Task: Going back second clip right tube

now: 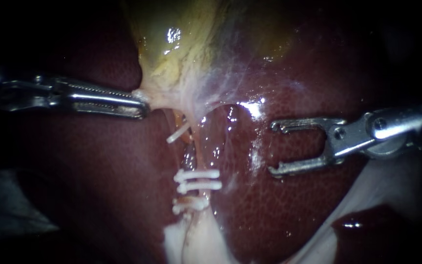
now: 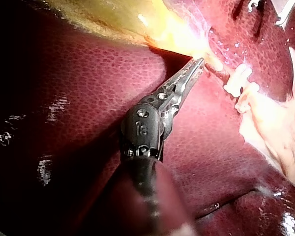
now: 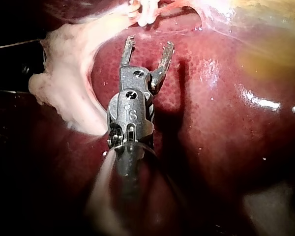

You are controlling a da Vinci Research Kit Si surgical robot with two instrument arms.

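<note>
- Slender silver right instrument, hooked tips: jaws wide open and empty, no clip loaded. It hangs over the dark red mottled liver, well apart from the clips.
- Silver left instrument, long ridged tip: jaws shut on the pale lower edge of the yellow-green gallbladder, which looks drawn taut.
- Thin pinkish tube runs down from the gallbladder, with white plastic clips stacked close across its lower part. A slanted white clip sits just beside it, higher up. Cannot tell for sure which tube is the right one.
- Step, judged: clip already on the tube, empty right instrument on the going-back leg.
- Next move, judged: draw the right instrument out along its shaft line, open tips clear of the liver, while the left instrument holds its grip.
</note>
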